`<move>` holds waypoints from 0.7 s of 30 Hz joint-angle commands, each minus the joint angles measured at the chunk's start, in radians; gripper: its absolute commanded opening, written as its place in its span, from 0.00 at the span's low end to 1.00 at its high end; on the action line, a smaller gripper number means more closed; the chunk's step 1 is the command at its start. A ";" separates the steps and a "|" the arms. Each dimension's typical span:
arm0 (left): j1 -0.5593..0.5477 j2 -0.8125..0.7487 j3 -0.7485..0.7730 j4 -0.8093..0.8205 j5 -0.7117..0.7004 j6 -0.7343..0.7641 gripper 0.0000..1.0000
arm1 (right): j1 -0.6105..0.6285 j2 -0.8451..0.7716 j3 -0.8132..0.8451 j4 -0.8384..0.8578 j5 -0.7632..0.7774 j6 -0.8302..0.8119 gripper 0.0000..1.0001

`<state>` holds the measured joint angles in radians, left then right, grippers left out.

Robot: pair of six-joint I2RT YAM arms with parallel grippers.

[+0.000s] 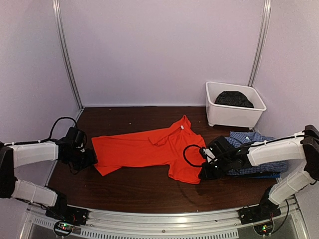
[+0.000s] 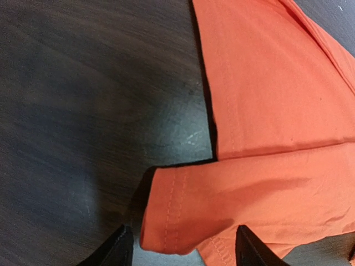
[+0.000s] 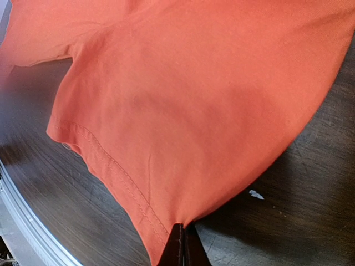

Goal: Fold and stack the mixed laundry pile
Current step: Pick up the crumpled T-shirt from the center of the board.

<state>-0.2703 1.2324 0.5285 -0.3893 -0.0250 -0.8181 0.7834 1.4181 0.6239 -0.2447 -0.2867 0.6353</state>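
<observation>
The bright orange T-shirt (image 1: 149, 149) lies spread across the middle of the dark table. My left gripper (image 1: 89, 158) is at its left end. In the left wrist view the gripper (image 2: 183, 246) is open, its two fingers standing on either side of a stitched corner of the T-shirt (image 2: 266, 111). My right gripper (image 1: 203, 172) is at the shirt's lower right corner. In the right wrist view it (image 3: 184, 233) is shut on the hem of the T-shirt (image 3: 194, 100), and the cloth is pulled into a point. A blue-and-white checked shirt (image 1: 254, 149) lies folded at the right, partly under my right arm.
A white plastic tub (image 1: 232, 117) stands at the back right with a dark garment (image 1: 233, 98) inside. A dark piece (image 1: 264, 175) shows under the checked shirt. The table's metal front rail (image 1: 164, 219) runs along the near edge.
</observation>
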 commanded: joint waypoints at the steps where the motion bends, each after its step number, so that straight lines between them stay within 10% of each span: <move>1: -0.001 0.007 0.013 0.074 0.004 -0.022 0.61 | -0.007 -0.030 0.004 0.002 0.013 0.003 0.00; 11: 0.009 0.028 0.030 0.082 -0.001 -0.021 0.21 | -0.015 -0.054 0.017 -0.001 0.013 -0.007 0.00; 21: 0.019 -0.003 0.022 0.044 -0.003 -0.023 0.11 | -0.021 -0.074 0.030 -0.011 0.014 -0.018 0.00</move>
<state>-0.2607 1.2564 0.5354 -0.3420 -0.0231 -0.8391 0.7719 1.3731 0.6239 -0.2436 -0.2867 0.6327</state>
